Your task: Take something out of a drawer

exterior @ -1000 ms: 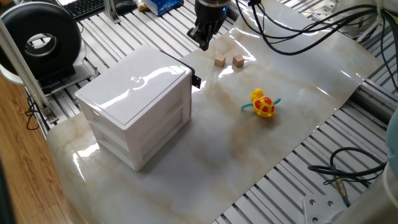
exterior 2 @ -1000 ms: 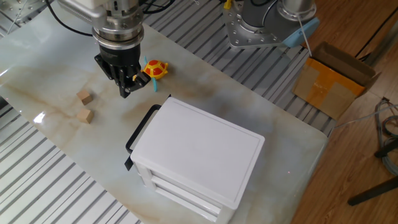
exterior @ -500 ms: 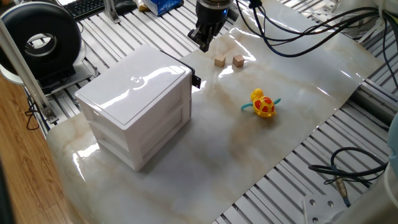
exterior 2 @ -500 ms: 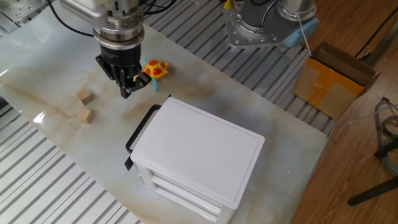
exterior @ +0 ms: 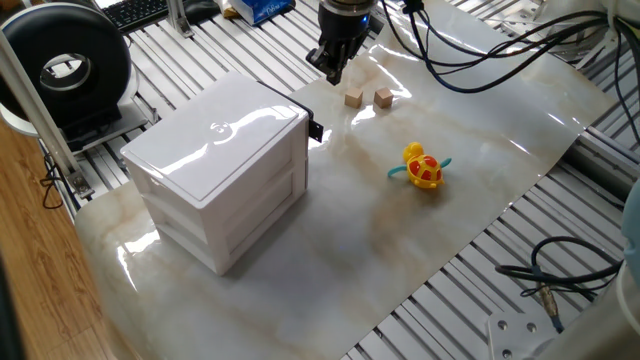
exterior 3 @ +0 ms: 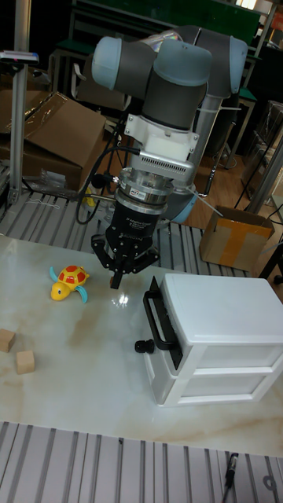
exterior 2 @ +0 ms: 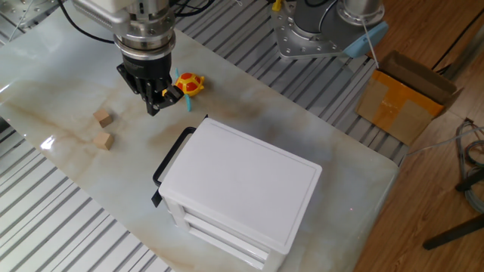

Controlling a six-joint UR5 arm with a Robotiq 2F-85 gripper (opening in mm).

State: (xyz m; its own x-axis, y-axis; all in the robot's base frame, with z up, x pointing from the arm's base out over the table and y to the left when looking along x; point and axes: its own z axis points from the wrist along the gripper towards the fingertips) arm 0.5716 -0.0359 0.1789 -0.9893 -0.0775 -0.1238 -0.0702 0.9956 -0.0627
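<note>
Marble-patterned sheeting covers the table (exterior 3: 94, 354), which sits on slatted aluminium rails. Reading the tall fixed view from left to right: two wooden blocks (exterior 3: 17, 352) lie at the left edge, then a yellow toy turtle (exterior 3: 67, 283), then the gripper (exterior 3: 118, 277) hanging above the surface, then the white two-tier box (exterior 3: 220, 334). The gripper carries nothing; its fingers appear close together, but the pictures do not settle whether they meet. The drawer (exterior 3: 161, 318), the top tier, appears pulled only slightly forward, with a black handle on its front and a small black knob (exterior 3: 142, 346) below it. The gripper stands apart from the handle, on the turtle side. To do this step well, align the fingers square to the handle, grip it centrally, and pull straight along the drawer's travel so the light box does not slide or twist.
</note>
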